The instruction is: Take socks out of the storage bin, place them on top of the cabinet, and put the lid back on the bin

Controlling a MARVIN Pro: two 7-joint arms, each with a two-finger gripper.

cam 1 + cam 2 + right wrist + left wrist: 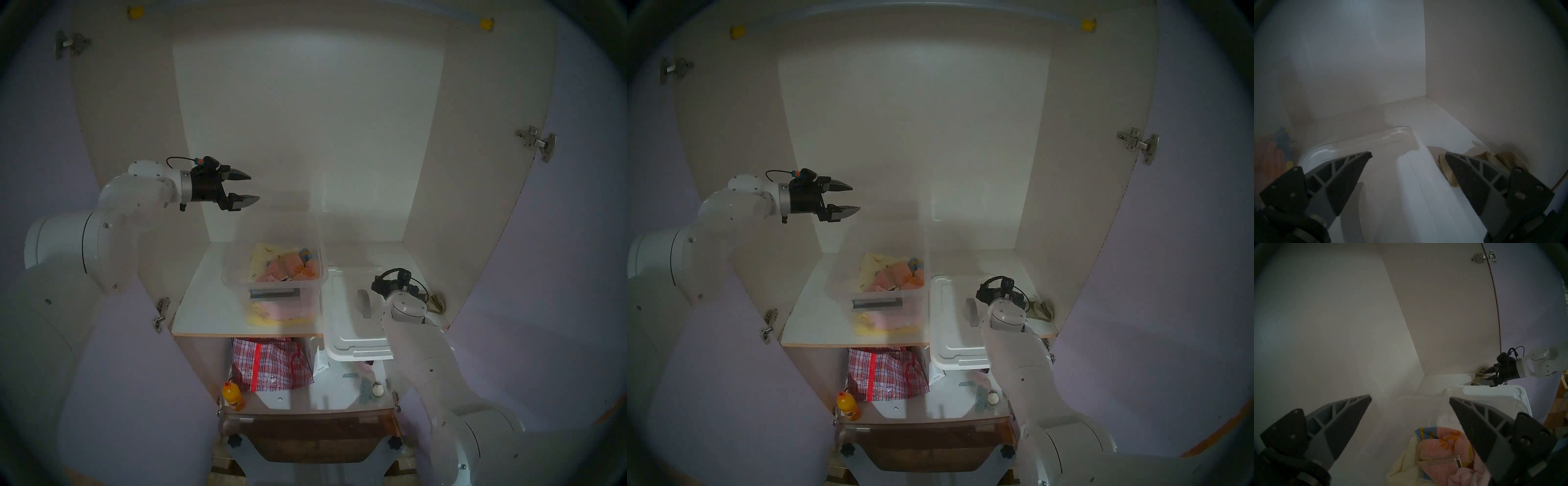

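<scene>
Inside the open cabinet (339,118), white-walled with lilac doors swung wide, the stock runs as follows.

Shelf board (200,305): white, pale wood front edge, carrying the items below.

Storage bin (271,288): clear plastic tub, uncovered, standing mid-shelf; grey handle recess facing out; pink, yellow, orange and blue cloth pieces (288,268) heaped inside.

Lid (349,325): white, off the bin, lying flat just to the bin's right; its front corner overhangs the shelf edge; grey strip handle (364,302) on top.

Red-checked bag (271,365): on the lower shelf, under the bin.

Left gripper (252,188): raised well above the bin's left side, pointing across toward the right; jaws spread wide, nothing between them.

Right gripper (1407,155): low over the lid's right half, jaws parted and empty; its right finger (1473,176) stands in front of the socks, contact not clear.

Socks (1500,159): olive-tan bundle, out of the bin, on the shelf against the right wall, just beside the lid.

Orange bottle (233,400): lower shelf, front left corner.
</scene>
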